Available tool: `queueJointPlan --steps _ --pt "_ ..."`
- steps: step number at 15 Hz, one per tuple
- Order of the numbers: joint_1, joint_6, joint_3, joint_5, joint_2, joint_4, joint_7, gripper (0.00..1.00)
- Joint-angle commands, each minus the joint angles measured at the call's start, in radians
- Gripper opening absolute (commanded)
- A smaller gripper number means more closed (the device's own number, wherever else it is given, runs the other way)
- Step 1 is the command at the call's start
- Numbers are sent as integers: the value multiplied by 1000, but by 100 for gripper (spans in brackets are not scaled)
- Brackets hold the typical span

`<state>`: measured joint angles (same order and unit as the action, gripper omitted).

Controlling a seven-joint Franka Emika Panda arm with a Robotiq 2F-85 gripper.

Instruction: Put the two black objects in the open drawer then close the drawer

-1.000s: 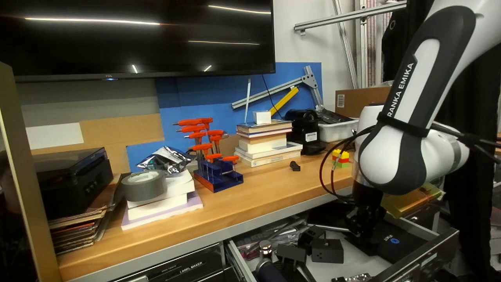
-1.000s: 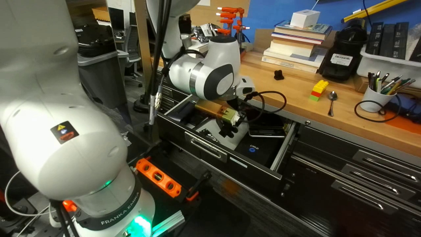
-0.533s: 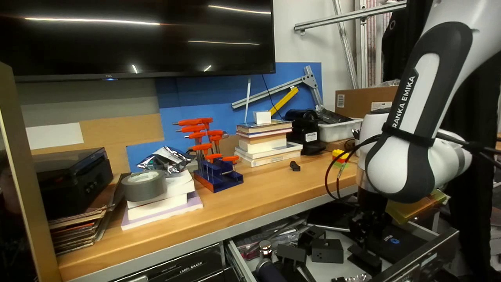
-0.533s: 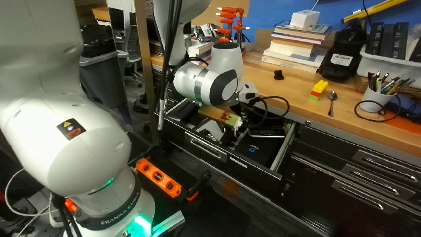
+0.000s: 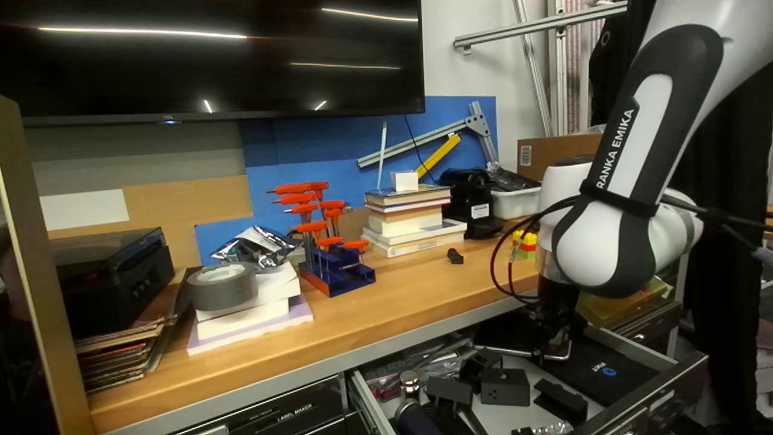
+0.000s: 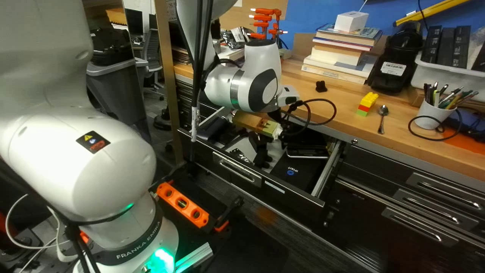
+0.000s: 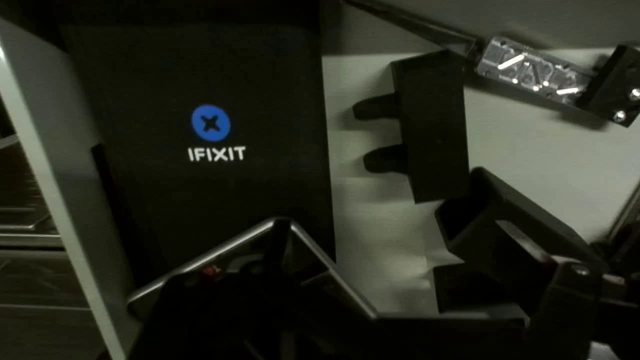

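A two-pronged black object [image 7: 432, 130] lies on the floor of the open drawer; it also shows in both exterior views, as the black object [image 5: 561, 400] near the drawer front. Another small black object [image 6: 321, 86] stands on the wooden bench top. The drawer [image 6: 295, 187] is pulled well out, its dark front across the lower part of the cabinet. My gripper [image 5: 552, 347] hangs low over the drawer, a bit behind and above the pronged object and apart from it. In the wrist view its dark fingers are spread, with bare drawer floor seen between them.
Inside the drawer are a black IFIXIT case [image 7: 210, 200], a silver-edged device [image 6: 307, 151], black boxes [image 5: 505, 386] and a silver-capped bottle [image 5: 410, 393]. A yellow translucent block [image 6: 257, 123] rides on my wrist. Books [image 6: 337, 57] and toy bricks [image 6: 367, 103] stand on the bench.
My gripper has opened and let go of the pronged black object, which now rests on the drawer floor. After dipping slightly, the gripper has risen and drawn back from it toward the bench.
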<state>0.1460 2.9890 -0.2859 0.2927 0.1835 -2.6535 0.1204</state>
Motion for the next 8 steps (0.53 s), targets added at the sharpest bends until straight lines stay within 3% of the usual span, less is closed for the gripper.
queueJointPlan --steps 1,5,8 --pt "22 -144 -10 97 -107 61 88 100" --pt "-35 -278 110 79 -208 170 89 100" --pt "-60 -293 190 1 -224 276 10 100"
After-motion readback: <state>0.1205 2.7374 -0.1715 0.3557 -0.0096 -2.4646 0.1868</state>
